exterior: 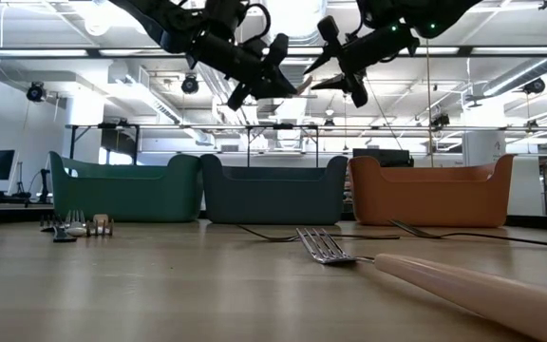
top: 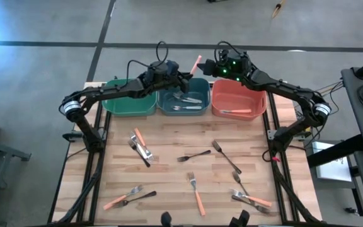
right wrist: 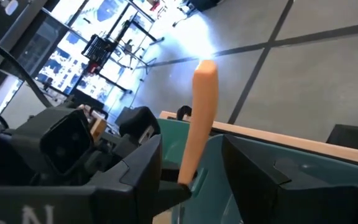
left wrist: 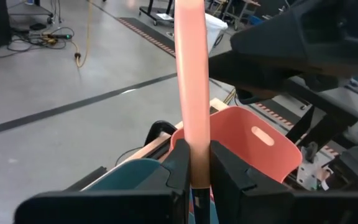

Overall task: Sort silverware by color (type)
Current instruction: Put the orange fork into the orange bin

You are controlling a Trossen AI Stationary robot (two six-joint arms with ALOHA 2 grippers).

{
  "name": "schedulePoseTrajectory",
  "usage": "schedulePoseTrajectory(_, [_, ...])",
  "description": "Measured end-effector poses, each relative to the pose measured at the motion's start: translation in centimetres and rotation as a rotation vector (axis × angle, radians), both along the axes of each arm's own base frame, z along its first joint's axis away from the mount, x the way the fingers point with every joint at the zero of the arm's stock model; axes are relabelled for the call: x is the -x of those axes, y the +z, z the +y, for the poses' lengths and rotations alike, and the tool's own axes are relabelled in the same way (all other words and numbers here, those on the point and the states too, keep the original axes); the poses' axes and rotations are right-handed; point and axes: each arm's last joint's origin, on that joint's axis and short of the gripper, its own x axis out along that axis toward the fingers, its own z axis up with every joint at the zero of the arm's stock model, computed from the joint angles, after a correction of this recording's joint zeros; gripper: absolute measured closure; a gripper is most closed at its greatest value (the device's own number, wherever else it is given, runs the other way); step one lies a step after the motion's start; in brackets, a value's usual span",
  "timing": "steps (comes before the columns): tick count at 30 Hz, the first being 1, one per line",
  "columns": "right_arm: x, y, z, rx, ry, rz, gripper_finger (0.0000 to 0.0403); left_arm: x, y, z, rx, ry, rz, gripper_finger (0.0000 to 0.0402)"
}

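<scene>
We see the left hand clamped on an orange-handled utensil above the middle bin. Its handle points up and right into the open fingers of the right hand, which grips nothing yet.

Dark jointed arms (silver cuffs)

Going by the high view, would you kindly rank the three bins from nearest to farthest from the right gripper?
From the right gripper:
1. Blue bin, middle, just below it.
2. Orange bin, on the right; close to the blue one in rank.
3. Green bin, far left.
</scene>
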Motion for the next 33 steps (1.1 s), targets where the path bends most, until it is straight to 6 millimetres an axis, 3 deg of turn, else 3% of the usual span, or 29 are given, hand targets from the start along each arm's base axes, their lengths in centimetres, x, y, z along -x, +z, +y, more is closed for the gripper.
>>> schedulePoseTrajectory(20, [0.0,0.0,0.0,0.001,-0.003,0.001,0.0257,-0.7,0.0,-1.5,0.002,-0.041,-0.001,0.0380])
schedulePoseTrajectory(23, [0.0,-0.1,0.0,-0.004,-0.003,0.007,0.0281,-0.7,0.0,-1.5,0.002,-0.041,-0.001,0.0380])
schedulePoseTrajectory(28, [0.0,-0.1,0.0,-0.003,-0.003,0.006,0.0357,-0.7,-0.1,-1.4,0.000,-0.041,0.002,0.0381])
schedulePoseTrajectory(33, [0.0,0.0,0.0,0.012,0.003,0.013,0.0360,-0.7,-0.1,-1.4,0.001,-0.040,0.002,0.0384])
